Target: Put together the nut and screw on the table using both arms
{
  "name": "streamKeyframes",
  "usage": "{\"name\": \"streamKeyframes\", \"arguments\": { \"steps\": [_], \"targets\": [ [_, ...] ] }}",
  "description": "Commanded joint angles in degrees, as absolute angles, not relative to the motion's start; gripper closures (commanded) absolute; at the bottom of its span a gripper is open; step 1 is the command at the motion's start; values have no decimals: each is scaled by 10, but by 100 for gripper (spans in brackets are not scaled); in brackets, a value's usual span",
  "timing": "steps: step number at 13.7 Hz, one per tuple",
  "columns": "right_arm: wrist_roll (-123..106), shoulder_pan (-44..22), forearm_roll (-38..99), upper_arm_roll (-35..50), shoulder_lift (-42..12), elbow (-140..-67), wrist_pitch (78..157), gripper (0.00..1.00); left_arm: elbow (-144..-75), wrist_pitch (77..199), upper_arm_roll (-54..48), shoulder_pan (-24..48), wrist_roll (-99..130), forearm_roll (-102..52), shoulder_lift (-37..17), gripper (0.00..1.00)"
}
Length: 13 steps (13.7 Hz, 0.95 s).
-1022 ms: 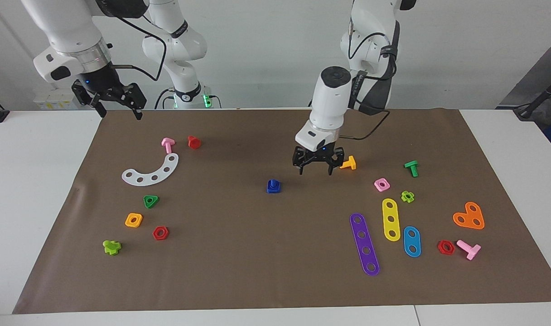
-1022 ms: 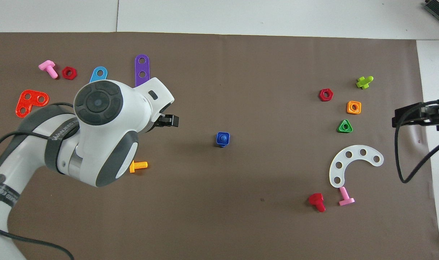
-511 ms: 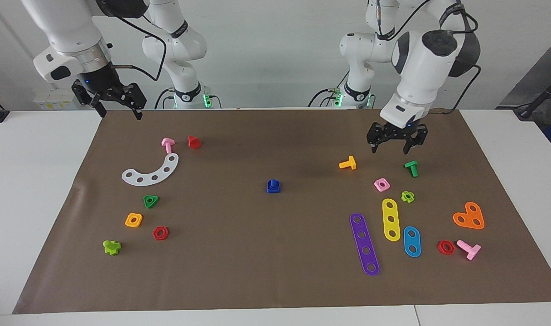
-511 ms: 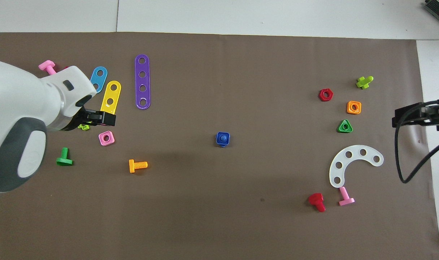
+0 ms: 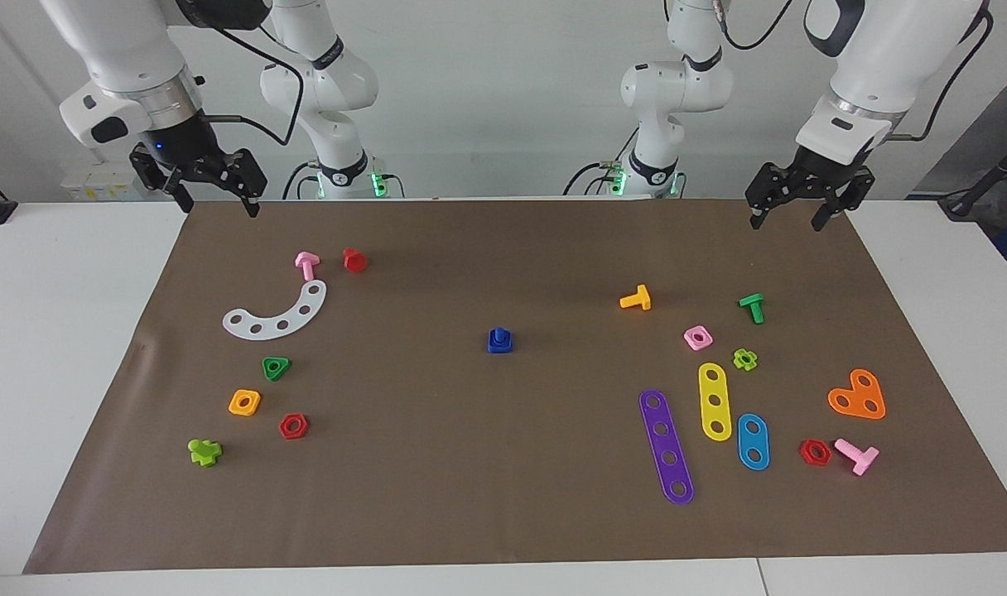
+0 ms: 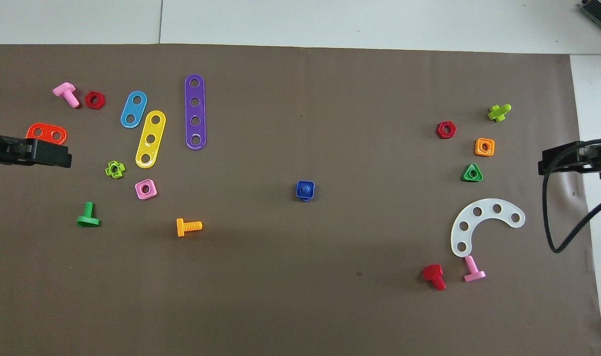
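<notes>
Blue square plastic nut (image 5: 499,343) sits on screw (image 5: 498,335) mid-mat; left gripper (image 5: 805,203) and right gripper (image 5: 199,183) raised, jaws wide, empty.

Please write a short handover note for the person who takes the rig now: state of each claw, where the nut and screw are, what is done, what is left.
Left claw: open, holds nothing, raised over the mat's edge at its own end.
Right claw: open, holds nothing, raised over the mat's edge at its own end; this arm waits.
Nut and screw: mid-mat, joined, the screw's shaft up through the nut.
Done: the assembly appears complete and set on the table.
Left: probably nothing; check the fit.
</notes>
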<state>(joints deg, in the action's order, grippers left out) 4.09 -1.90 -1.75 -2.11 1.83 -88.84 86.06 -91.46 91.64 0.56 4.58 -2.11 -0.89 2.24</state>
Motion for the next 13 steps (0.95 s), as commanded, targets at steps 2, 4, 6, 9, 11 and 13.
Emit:
{"name": "streamKeyframes", "arguments": {
  "steps": [2, 4, 6, 9, 11, 13],
  "targets": [
    [17, -16, -18, -19, 25, -892, 864, 0, -854, 870, -2, 36, -27, -16, -4, 0],
    [18, -17, -18, -19, 25, -892, 862, 0, -870, 875, -3, 36, -29, -15, 3, 0],
    [17, -16, -18, -19, 25, -892, 860, 0, -871, 868, -3, 35, -28, -17, 3, 0],
    [17, -16, -18, -19, 25, -892, 860, 0, -875, 868, -2, 34, -28, -16, 4, 0],
    [17, -16, -18, -19, 25, -892, 860, 0, -875, 867, -1, 26, -30, -15, 4, 0],
    [17, -16, -18, -19, 25, -892, 860, 0, -875, 867, -1, 26, -28, -15, 4, 0]
  ]
}}
